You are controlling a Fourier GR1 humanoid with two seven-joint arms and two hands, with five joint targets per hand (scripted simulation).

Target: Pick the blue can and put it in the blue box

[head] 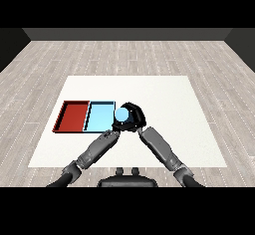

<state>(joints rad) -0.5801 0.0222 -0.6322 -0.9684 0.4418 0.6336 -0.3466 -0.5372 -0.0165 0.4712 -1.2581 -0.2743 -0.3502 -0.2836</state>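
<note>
Nearest the camera, two grey forearms rise from the lower corners and meet near the middle of the white counter (164, 99), just beside the right edge of the light blue tray (99, 115).

The fingers of the right hand (135, 113) are curled round the blue can (121, 113), black digits arching over its top and far side. The can shows as a pale blue rounded shape, its lit face turned toward the camera. No label or marking can be made out, and its lower part is hidden by the hands, so whether it is lifted or resting on the counter cannot be told. The left hand (117, 126) sits at about seven o'clock from the can, pressed close under it. Its fingers merge with the dark mass of the other hand, and I cannot tell whether they are released or clenched.

Outward from the hands, the blue tray lies at nine o'clock from the can, its right rim touching or nearly touching the can's outline. The red tray (72, 116) adjoins it farther out at nine o'clock.

As a judgement: the pick looks done or all but done, since the can is grasped. What is left is the short carry toward nine o'clock over the tray's rim, then the release inside it. The can is not yet within the blue tray's walls.
</note>
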